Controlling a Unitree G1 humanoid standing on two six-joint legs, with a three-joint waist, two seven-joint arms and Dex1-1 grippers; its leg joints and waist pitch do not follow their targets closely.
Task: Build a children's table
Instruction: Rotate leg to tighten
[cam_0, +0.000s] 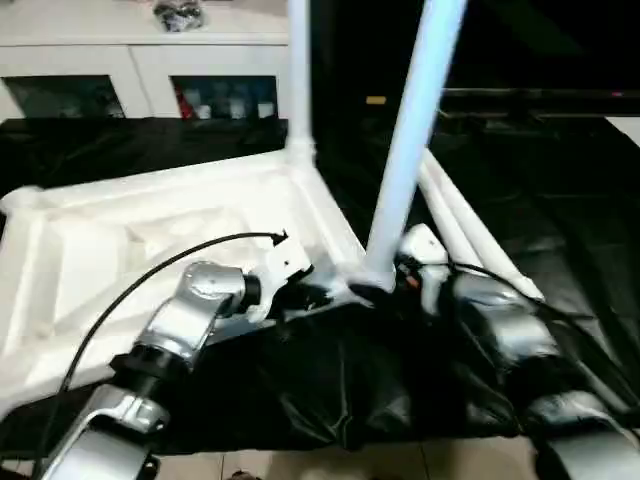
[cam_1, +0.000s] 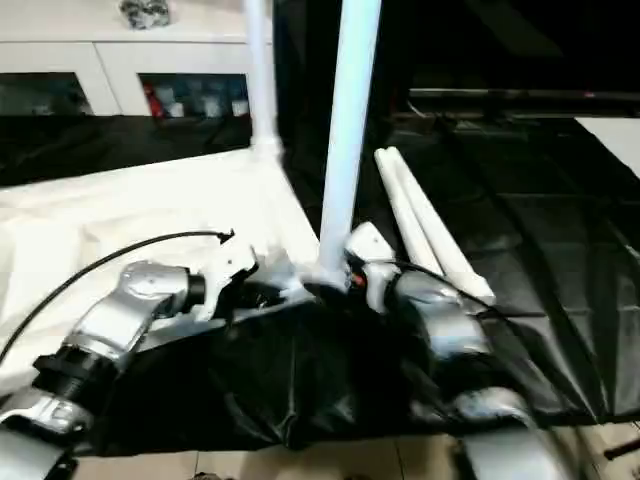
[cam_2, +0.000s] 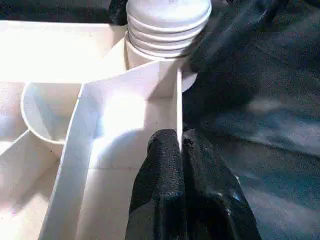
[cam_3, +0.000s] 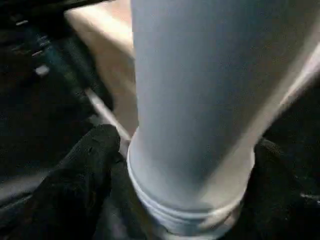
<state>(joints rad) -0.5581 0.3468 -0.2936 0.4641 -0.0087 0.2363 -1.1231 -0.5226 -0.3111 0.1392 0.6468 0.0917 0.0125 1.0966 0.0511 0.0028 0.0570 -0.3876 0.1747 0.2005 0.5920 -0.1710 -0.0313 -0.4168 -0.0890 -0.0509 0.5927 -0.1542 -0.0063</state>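
White ribbed tabletop (cam_0: 150, 230), tubular leg (cam_0: 415, 130).

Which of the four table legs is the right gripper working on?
The near standing leg, rising from the tabletop's near corner socket; the right gripper straddles its base. Another stands farther back; two lie on the black cover.

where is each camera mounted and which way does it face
Left eye view: on the head, looking forward and down at the table top with two legs upright; both silver forearms show.
Right eye view: same, a little to the side; two loose legs lie right.
Left wrist view: along the left gripper, pinching the top's rim.
Right wrist view: along the right gripper, fingers either side of the near leg.
Shared: that leg's threaded base.
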